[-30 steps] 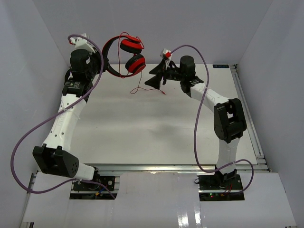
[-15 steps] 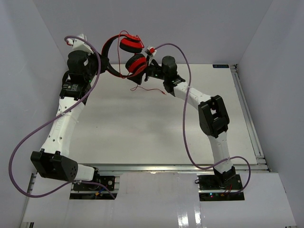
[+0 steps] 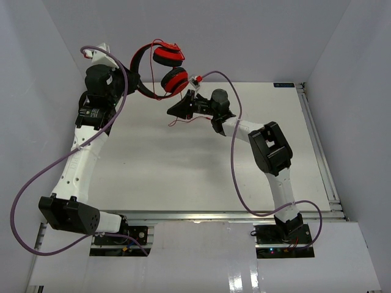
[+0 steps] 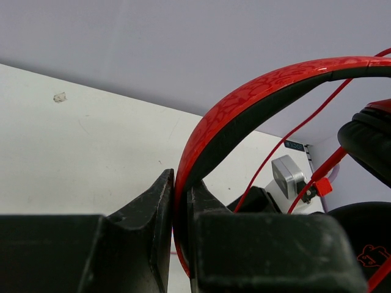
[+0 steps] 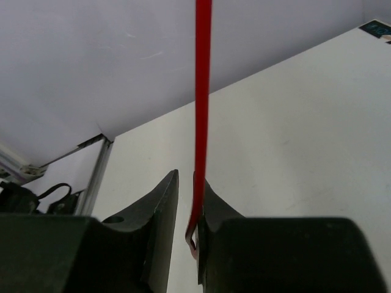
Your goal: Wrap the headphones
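The headphones (image 3: 174, 79) hang in the air at the back left, red ear cups with black pads below a black-and-red headband (image 4: 244, 104). My left gripper (image 3: 131, 80) is shut on that headband, which is pinched between its jaws (image 4: 181, 178). The thin red cable (image 5: 202, 91) runs taut from the cups down into my right gripper (image 5: 185, 178). Its jaws are drawn close around the cable, which lies against the right finger. In the top view the right gripper (image 3: 178, 108) sits just below the ear cups, and the cable's loose tail (image 3: 189, 118) trails onto the table.
The white table (image 3: 183, 165) is walled by grey panels at the back and both sides. A metal rail (image 3: 319, 140) runs along its right edge. Purple arm cables (image 3: 235, 152) loop beside both arms. The right wrist's camera housing (image 4: 287, 175) shows close behind the headband.
The right gripper has swung left to a spot under the ear cups and closed from wide open onto the red cable. The left arm has kept the headband held up.
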Action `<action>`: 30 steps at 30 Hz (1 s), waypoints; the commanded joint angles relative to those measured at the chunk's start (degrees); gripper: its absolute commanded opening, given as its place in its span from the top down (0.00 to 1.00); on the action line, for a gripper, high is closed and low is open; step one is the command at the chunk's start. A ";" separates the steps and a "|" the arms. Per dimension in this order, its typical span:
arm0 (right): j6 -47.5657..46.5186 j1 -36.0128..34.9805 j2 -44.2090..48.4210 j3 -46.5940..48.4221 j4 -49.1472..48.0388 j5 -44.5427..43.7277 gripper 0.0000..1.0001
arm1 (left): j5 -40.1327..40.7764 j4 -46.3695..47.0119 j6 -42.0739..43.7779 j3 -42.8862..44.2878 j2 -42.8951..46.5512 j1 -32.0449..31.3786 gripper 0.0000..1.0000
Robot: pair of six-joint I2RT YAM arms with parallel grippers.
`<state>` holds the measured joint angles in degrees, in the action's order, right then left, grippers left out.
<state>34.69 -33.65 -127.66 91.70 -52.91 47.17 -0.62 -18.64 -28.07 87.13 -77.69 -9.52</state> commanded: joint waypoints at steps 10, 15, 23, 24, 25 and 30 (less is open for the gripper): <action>-0.28 -4.95 10.92 -17.46 -10.58 10.19 0.92 | 2.04 3.52 -2.34 7.19 0.47 -0.06 1.00; -32.16 -6.77 21.96 -16.76 33.88 -0.51 0.92 | 3.78 4.66 -1.21 7.62 -3.32 -0.06 1.00; -66.34 -11.41 30.64 -3.62 77.45 -41.79 0.92 | 10.21 7.42 8.71 7.54 -12.80 -1.09 1.00; -71.51 -13.14 31.15 -2.69 80.30 -50.52 0.92 | 11.41 7.93 10.72 7.40 -14.38 -1.66 1.00; -75.68 -14.54 31.93 -3.39 80.45 -57.34 0.92 | 12.53 8.44 12.63 7.24 -15.84 -2.49 1.00; -89.09 -18.08 32.36 -2.78 85.31 -71.30 0.92 | 16.86 10.50 17.95 7.09 -22.10 -6.73 1.00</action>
<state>-36.62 -49.56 -95.37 87.22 19.96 -3.73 11.95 -13.42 -15.30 92.95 -98.59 -12.67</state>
